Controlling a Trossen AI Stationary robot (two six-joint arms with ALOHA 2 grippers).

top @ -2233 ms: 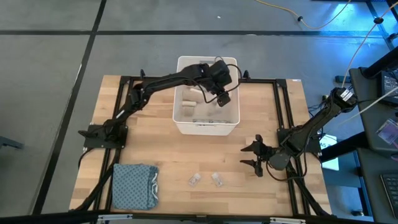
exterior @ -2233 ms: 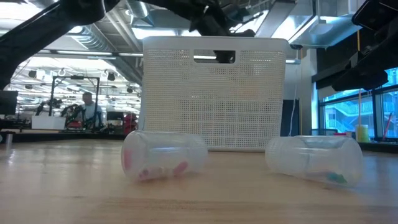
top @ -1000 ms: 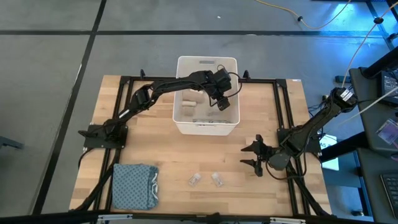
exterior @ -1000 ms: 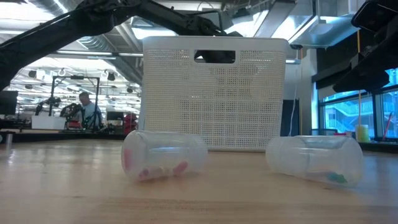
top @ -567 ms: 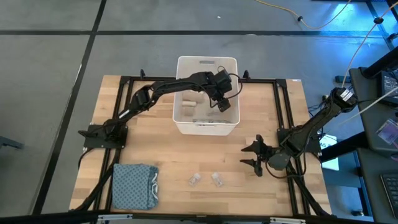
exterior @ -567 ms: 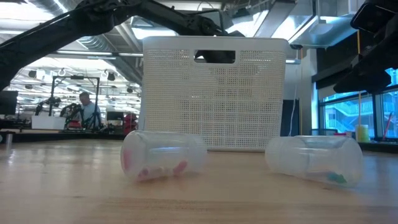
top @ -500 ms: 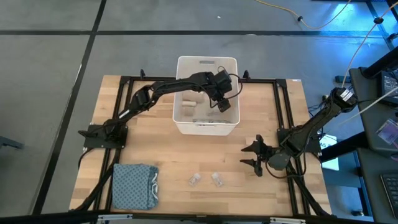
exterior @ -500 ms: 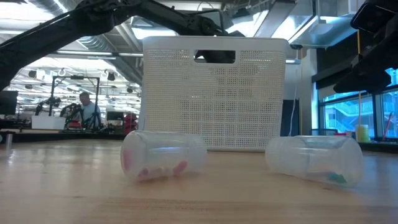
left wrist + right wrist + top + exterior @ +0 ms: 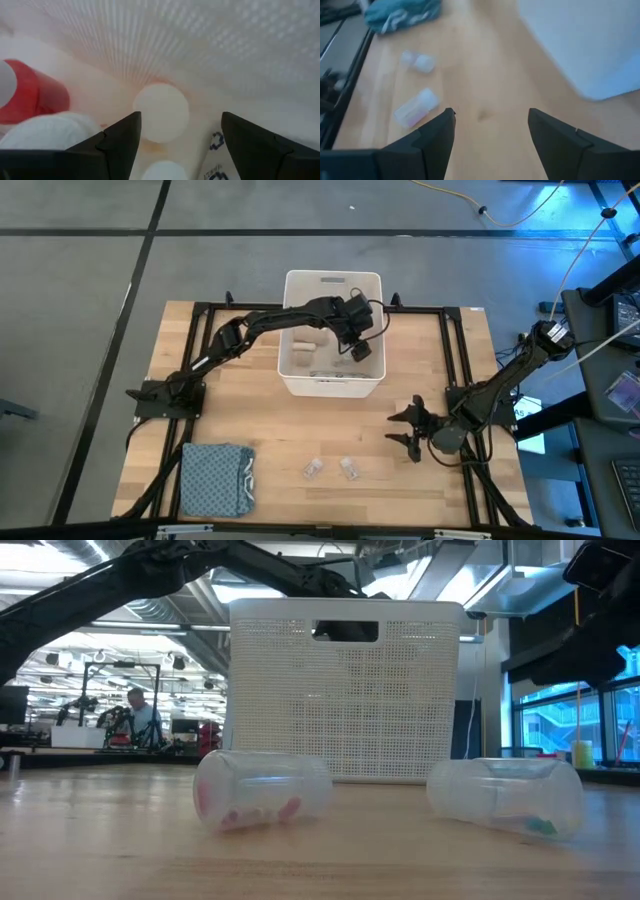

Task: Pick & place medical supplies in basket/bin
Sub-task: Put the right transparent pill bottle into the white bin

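- The left gripper (image 9: 361,348) reaches down inside the large white perforated plastic tub (image 9: 300,385), its fingers spread and empty above a round white bottle cap (image 9: 161,112) and a red-capped bottle (image 9: 30,97).
- The right gripper (image 9: 402,427) hovers over the wooden table (image 9: 270,430), fingers apart, grasping nothing.
- Two clear plastic vials (image 9: 329,469) lie on the table near a folded blue-grey cloth (image 9: 213,480).

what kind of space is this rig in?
Likely a big open robotics lab or workshop: exposed ceiling ducts, a person at far benches, tall windows, and cables on a grey taped floor.
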